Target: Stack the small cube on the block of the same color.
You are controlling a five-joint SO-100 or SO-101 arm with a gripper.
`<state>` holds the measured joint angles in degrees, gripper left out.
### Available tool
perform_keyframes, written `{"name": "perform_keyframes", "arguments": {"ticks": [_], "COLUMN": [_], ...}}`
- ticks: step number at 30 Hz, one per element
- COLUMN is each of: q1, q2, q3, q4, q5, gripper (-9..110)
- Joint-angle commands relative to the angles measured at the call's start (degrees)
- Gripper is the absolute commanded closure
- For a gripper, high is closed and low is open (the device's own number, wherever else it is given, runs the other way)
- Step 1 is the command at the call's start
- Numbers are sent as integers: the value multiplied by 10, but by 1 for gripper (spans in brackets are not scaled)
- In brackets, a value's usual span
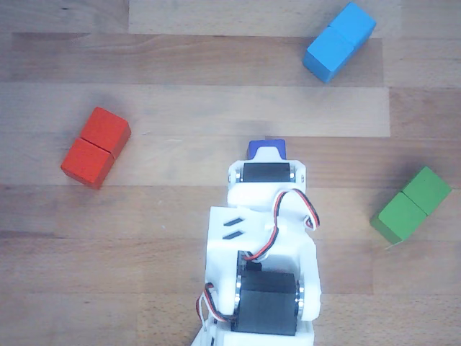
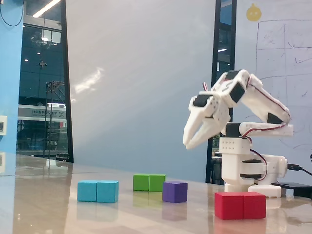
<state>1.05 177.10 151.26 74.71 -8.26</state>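
The small purple cube (image 2: 174,191) stands on the wooden table; in the other view only its far edge (image 1: 253,147) shows past the arm's front end. The light sky-blue oblong block (image 1: 339,41) lies at the upper right there, and at the left in the fixed view (image 2: 97,191). My gripper (image 2: 187,145) hangs well above the table, pointing down and left, with its fingertips together and nothing held. It is above and slightly right of the cube in the fixed view.
A red oblong block (image 1: 96,147) lies at the left and a green one (image 1: 411,205) at the right in the other view. In the fixed view the red block (image 2: 240,205) is in front of the arm's base (image 2: 246,168), and the green block (image 2: 149,182) is off to the left.
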Motion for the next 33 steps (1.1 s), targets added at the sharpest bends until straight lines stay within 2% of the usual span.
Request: {"name": "perform_keyframes", "arguments": {"ticks": [1, 20, 28, 33], "q1": [-4, -4, -4, -4], "q2": [-86, -540, -608, -625], "q3": [-135, -654, -664, -650], "q4": [-9, -6, 6, 53], "q5": [-3, 3, -2, -2], "gripper": [101, 101, 101, 101]}}
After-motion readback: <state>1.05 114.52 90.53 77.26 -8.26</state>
